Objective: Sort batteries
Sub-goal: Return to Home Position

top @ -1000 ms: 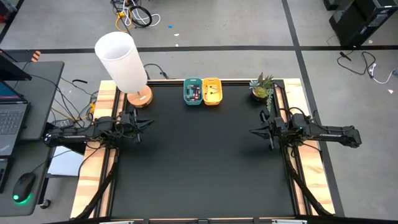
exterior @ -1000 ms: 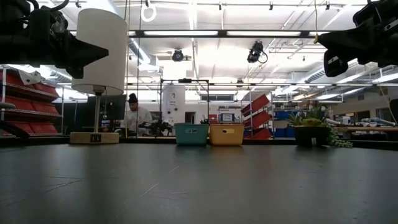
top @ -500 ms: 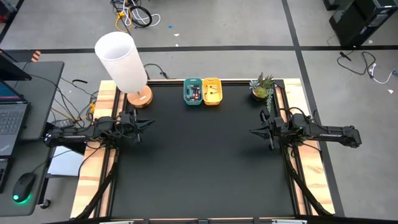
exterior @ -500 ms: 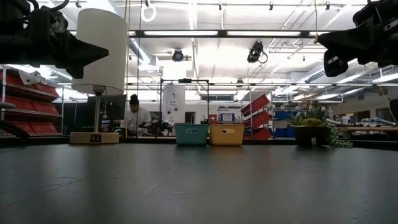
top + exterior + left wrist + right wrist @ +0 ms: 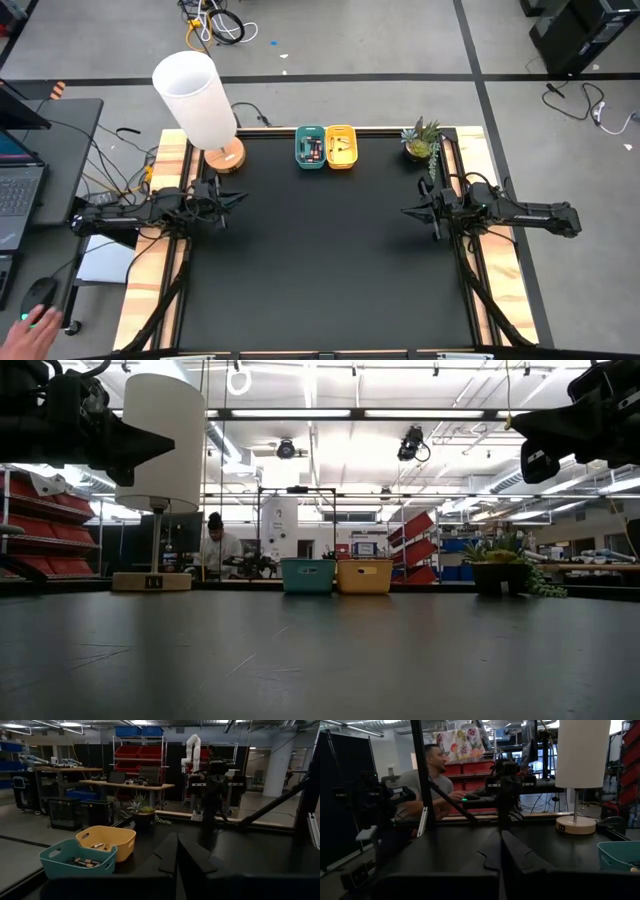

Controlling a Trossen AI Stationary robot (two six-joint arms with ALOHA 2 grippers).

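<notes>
At opposite tabletop [image 5: 320,270] edges, left tool [image 5: 240,197] and right tool [image 5: 407,211] hang pressed together, empty; batteries [image 5: 312,150] lie in bins [image 5: 308,576], so homing needs only gentle settling.

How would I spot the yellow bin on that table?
Along the far edge of the table, between the white lamp and the potted plant, two bins sit side by side. The yellow bin is the one nearer the plant, beside the teal bin.

One teal bin [image 5: 307,576], one yellow bin [image 5: 364,576], one lamp [image 5: 160,440], one potted plant [image 5: 500,572]; batteries [image 5: 80,862]: count unclear.
</notes>
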